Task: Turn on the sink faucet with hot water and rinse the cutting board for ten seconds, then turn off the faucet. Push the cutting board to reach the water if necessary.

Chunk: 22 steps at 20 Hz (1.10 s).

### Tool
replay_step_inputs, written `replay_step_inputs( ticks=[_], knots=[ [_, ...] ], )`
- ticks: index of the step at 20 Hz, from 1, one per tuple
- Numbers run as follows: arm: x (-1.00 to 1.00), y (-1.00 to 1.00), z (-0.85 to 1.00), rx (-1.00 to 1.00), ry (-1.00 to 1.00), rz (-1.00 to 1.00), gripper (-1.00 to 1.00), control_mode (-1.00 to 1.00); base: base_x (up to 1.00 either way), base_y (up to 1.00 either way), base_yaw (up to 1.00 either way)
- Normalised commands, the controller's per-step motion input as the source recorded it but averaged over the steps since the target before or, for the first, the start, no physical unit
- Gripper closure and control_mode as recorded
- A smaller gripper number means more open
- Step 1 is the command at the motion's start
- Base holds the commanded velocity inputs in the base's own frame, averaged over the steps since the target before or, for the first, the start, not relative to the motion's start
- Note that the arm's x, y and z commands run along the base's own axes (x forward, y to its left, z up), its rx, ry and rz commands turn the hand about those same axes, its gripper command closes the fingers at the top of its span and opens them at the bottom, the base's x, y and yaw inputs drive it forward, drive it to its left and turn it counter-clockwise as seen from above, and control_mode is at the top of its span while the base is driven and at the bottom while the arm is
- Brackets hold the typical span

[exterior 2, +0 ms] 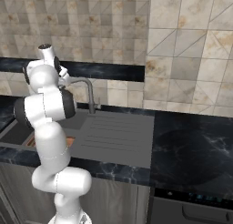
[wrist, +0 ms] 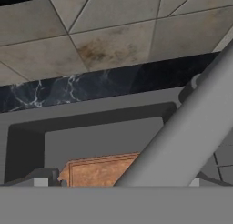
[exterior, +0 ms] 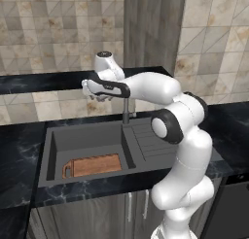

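The dark grey sink (exterior: 52, 145) holds the reddish-brown cutting board (exterior: 92, 166), which lies flat at the front of the basin. The grey sink faucet (exterior: 126, 111) rises behind the divider, and its spout bends left over the basin (exterior 2: 78, 81). My gripper (exterior: 89, 90) hovers at the spout's end, high above the board. In the hand view the spout (wrist: 182, 136) runs diagonally close by, passing between my wide-apart fingertips, so the gripper (wrist: 118, 181) is open and holds nothing. The board (wrist: 100, 170) lies below. No water is in view.
Black marble counter (exterior 2: 191, 150) extends to the right of the ribbed drainboard (exterior 2: 113, 132) and to the left of the basin (exterior: 19, 155). A dark ledge (exterior: 44, 81) and tiled wall stand behind. Cabinet doors (exterior: 131, 209) are below the counter.
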Motion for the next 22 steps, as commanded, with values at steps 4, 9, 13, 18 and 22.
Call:
replay_step_inputs(
  ticks=[4, 9, 13, 18, 22],
  knots=[
    [0.0, 0.01, 0.0, 0.0, 0.0, 0.0, -1.0, -1.0, 0.0, 0.0, 0.0],
    [-0.02, 0.0, 0.0, 0.0, 0.0, 0.0, -1.0, -1.0, 0.0, 0.0, 0.0],
    [0.0, 0.0, 0.12, 0.0, 0.0, 0.0, -1.0, -1.0, 0.0, 0.0, 0.0],
    [-0.06, 0.0, 0.31, 0.0, 0.0, -0.04, -1.0, -1.0, 0.0, 0.0, 0.0],
    [-0.11, -0.02, 0.37, 0.0, 0.01, -0.06, -1.0, -1.0, 0.0, 0.0, 0.0]
  ],
)
